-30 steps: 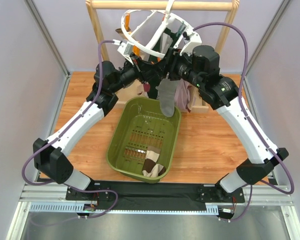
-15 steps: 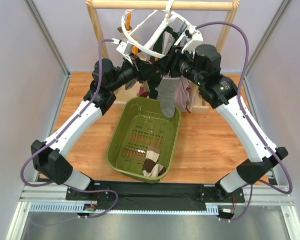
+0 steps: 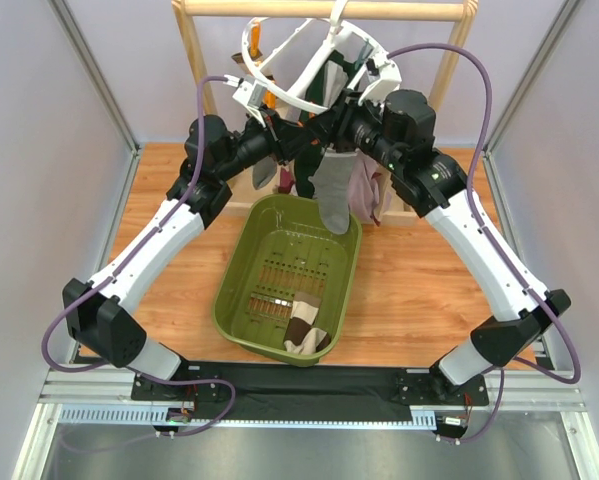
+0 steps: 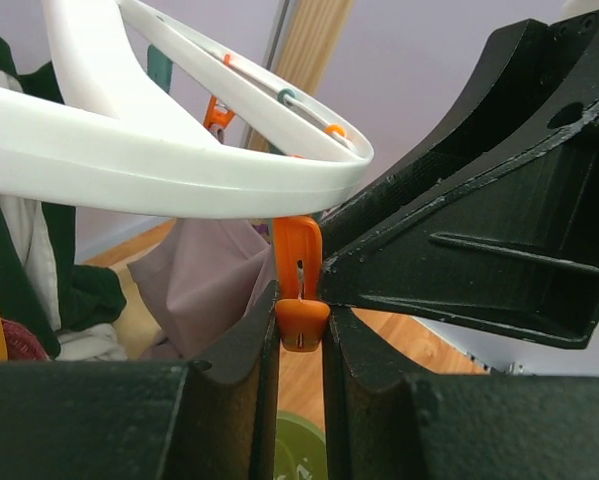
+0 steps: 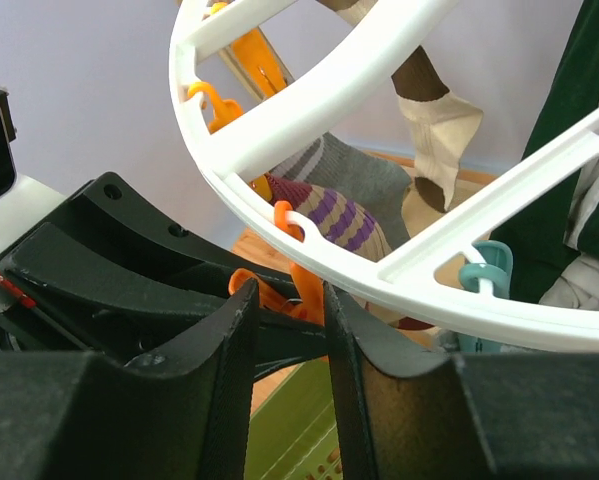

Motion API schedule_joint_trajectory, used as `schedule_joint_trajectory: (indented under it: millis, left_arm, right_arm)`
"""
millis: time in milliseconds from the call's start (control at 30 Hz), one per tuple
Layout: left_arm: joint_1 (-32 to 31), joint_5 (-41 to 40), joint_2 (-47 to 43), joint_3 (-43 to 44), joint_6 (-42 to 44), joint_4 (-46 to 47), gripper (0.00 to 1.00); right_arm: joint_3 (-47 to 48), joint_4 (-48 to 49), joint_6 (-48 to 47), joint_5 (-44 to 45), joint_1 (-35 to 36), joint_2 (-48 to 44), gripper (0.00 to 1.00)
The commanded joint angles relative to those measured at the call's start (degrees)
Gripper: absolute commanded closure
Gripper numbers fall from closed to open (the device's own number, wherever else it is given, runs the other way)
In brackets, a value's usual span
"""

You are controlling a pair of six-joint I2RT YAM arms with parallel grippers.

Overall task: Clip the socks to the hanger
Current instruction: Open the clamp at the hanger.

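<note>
The white ring hanger point(image 3: 297, 62) hangs from the wooden rail, with several socks clipped under it. My left gripper point(image 3: 295, 143) is shut on a dangling orange clip point(image 4: 300, 300), pinching its end between both fingers. My right gripper point(image 3: 325, 138) faces it from the right. Its jaws point(image 5: 279, 300) stand apart with nothing between them, and their tips are at the same orange clip point(image 5: 309, 285). A grey sock point(image 3: 331, 192) hangs just below both grippers; its top end is hidden. A brown-and-cream sock point(image 3: 304, 330) lies in the basket.
The olive-green slotted basket point(image 3: 241, 270) stands on the table under the hanger. The wooden rack point(image 3: 191, 60) carries the hanger at the back. A purple-striped sock point(image 5: 344, 215), a dark green sock point(image 5: 569, 150) and a teal clip point(image 5: 484, 270) hang close by.
The right wrist has shifted slightly back toward the hanger. The ring has swung a little. The grey sock hangs in about the same place.
</note>
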Motion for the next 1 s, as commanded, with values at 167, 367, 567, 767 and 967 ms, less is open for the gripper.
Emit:
schedule_joint_trajectory:
  millis: [167, 367, 567, 767, 967]
  left_arm:
    - [-0.32, 2.79, -0.41, 2.48, -0.59, 1.15, 0.97]
    - [-0.32, 3.23, -0.24, 2.39, -2.08, 2.46, 0.97]
    - [-0.32, 1.57, -0.94, 1.08, -1.3, 2.03, 0.65]
    - [-0.32, 1.03, -3.49, -5.42, -1.47, 6.68, 0.29]
    - [-0.23, -1.68, -4.37, -6.57, -0.69, 8.09, 0.32]
  right_arm:
    - [-0.85, 5.04, -4.64, 6.38, 0.98, 0.82, 0.69]
    - [1.41, 3.82, -5.61, 6.21, 0.89, 3.0, 0.78]
    - [2.82, 2.94, -3.86, 7.0, 0.89, 3.8, 1.0]
    - [0.01, 5.39, 3.96, 5.24, 0.63, 1.69, 1.0]
    - [0.27, 4.78, 5.9, 3.31, 0.19, 1.16, 1.0]
